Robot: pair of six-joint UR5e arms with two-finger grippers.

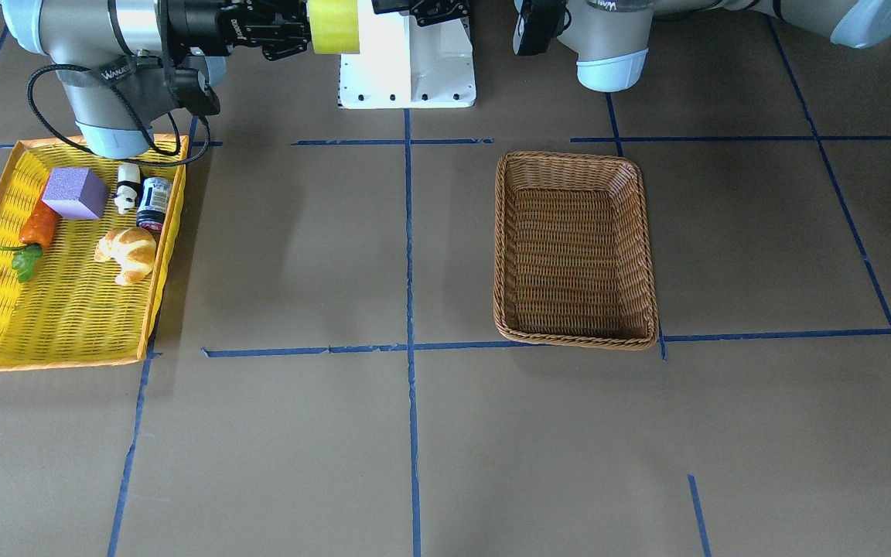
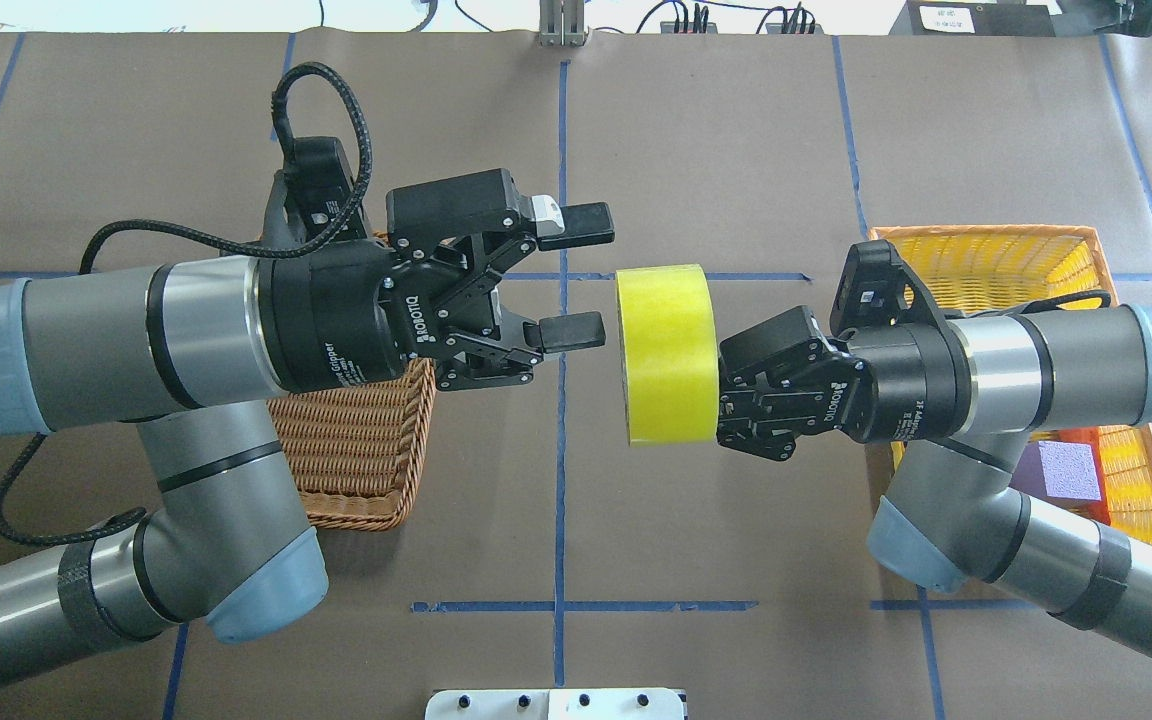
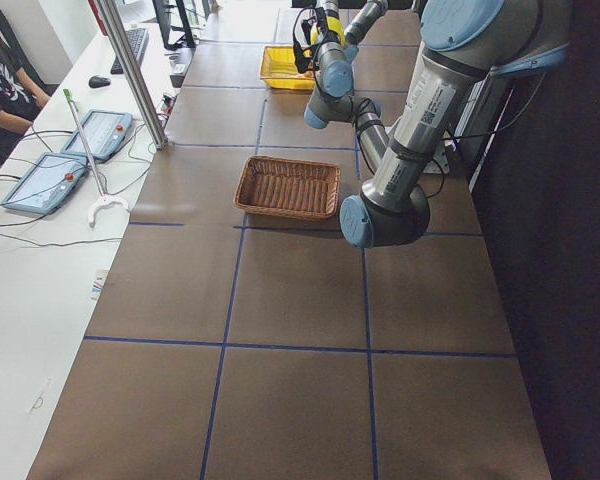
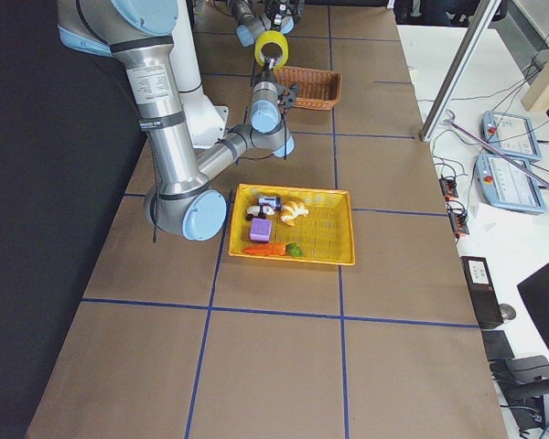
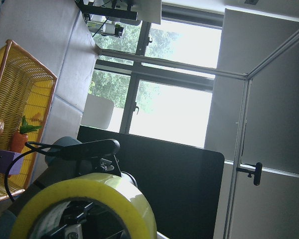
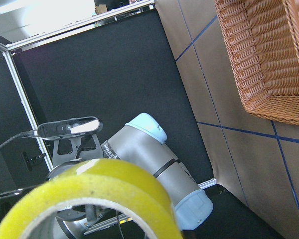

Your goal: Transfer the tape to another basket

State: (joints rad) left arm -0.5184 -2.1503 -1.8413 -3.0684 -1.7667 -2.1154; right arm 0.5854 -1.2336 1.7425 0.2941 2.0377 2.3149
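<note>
One tape (image 2: pixel 666 355) hung above the table (image 1: pixel 298 433), clamped in the right end effector (image 2: pixel 726 395) — the left end effector (image 2: pixel 581 280), jaws spread, faced it close by. One wicker basket (image 1: pixel 569 160) and one yellow tray (image 1: pixel 66 325) of five items (image 1: pixel 74 193) stood well apart.

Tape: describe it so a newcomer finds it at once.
Over the middle of the table, the two arms point at each other. The right gripper holds the tape in the air, facing the open left gripper. It is a wide yellow roll, unlike the flat yellow tray lying on the table.
</note>
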